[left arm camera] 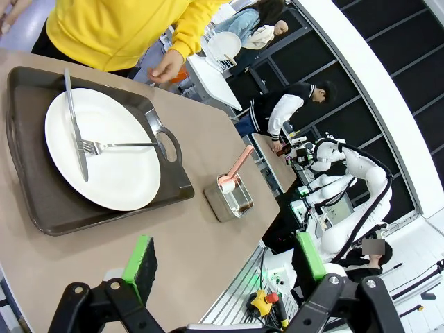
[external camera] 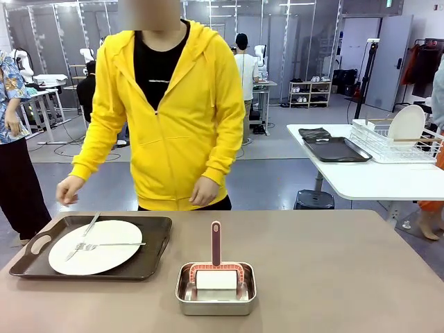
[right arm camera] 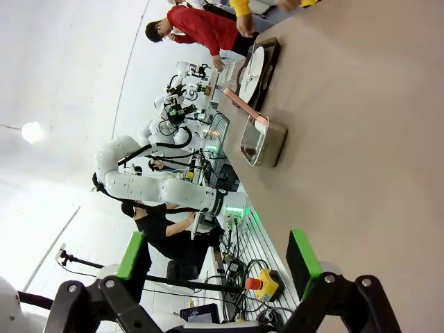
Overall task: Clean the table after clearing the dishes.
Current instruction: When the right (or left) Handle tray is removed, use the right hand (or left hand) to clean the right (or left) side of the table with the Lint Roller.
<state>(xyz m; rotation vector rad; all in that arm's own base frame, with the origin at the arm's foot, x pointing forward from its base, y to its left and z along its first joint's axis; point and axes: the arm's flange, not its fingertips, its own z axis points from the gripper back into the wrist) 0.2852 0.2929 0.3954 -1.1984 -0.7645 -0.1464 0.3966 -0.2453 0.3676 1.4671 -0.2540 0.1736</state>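
Note:
On the tan table (external camera: 333, 270), at its left end, a white plate (external camera: 95, 247) with a fork and a knife lies on a dark brown tray (external camera: 156, 243). In the left wrist view my left gripper (left arm camera: 225, 260) stands open above the table (left arm camera: 208, 132), nothing between its green pads, with the tray (left arm camera: 41, 201) and plate (left arm camera: 111, 159) a little ahead of it. My right gripper (right arm camera: 216, 257) is open too and holds nothing; it hangs over the bare table (right arm camera: 361, 139), far from the plate (right arm camera: 254, 68).
A small steel pan (external camera: 216, 297) holding a red-handled scrubber (external camera: 216, 244) sits near the front middle. A person in a yellow hoodie stands at the far edge, one hand (external camera: 69, 189) above the tray. A white side table (external camera: 368, 177) with a wire rack stands at the back right.

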